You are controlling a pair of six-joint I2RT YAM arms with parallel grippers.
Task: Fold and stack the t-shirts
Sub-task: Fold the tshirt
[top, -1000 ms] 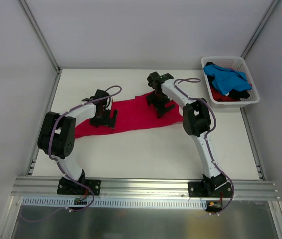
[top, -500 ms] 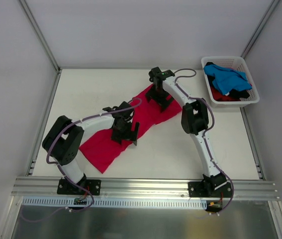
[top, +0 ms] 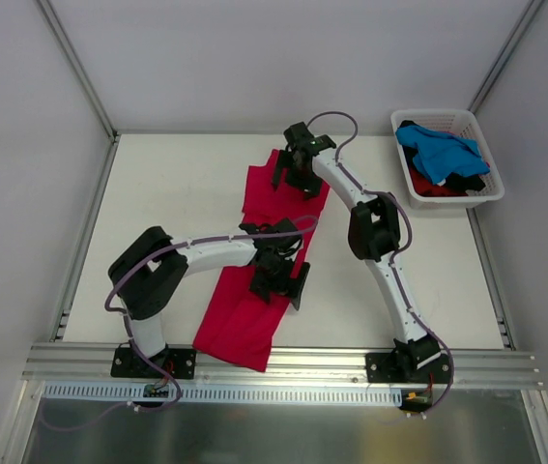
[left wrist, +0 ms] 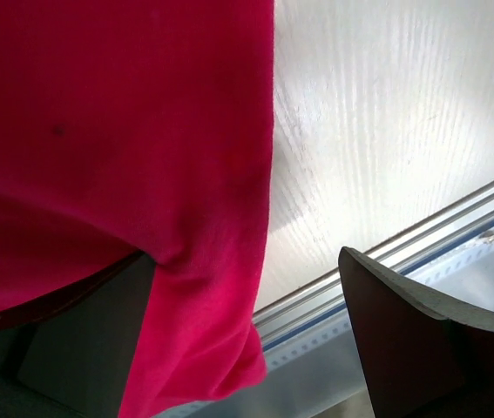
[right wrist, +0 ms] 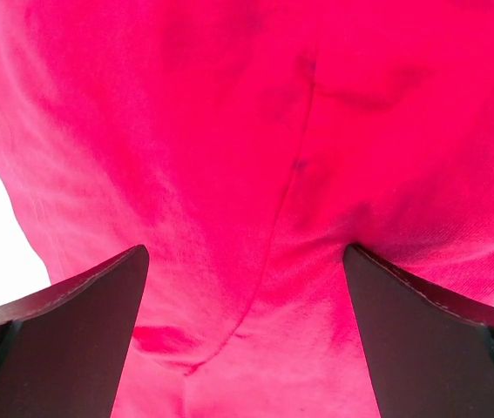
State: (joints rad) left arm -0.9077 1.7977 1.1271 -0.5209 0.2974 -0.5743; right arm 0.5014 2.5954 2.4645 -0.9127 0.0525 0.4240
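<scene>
A crimson-red t-shirt (top: 243, 319) lies as a long strip from the far middle of the table to its near edge. My left gripper (top: 278, 278) hovers over the strip's middle, jaws wide. In the left wrist view the red cloth (left wrist: 98, 131) lies behind its left finger, while the right finger (left wrist: 403, 340) is clear of it. My right gripper (top: 295, 172) stands open on the shirt's far end, with red cloth (right wrist: 229, 104) filling the gap between its spread fingers (right wrist: 72, 331). A bright blue t-shirt (top: 438, 150) tops the pile in the basket.
A white slatted basket (top: 478, 126) stands at the far right corner, with dark (top: 465, 181) and red (top: 426, 190) cloth under the blue shirt. The aluminium rail (top: 283, 362) runs along the near edge, and the shirt's near end lies over it.
The red shirt has swung from lying crosswise to lying lengthwise. My left gripper moved right and toward the near edge with the cloth. My right gripper stayed at the far end.
</scene>
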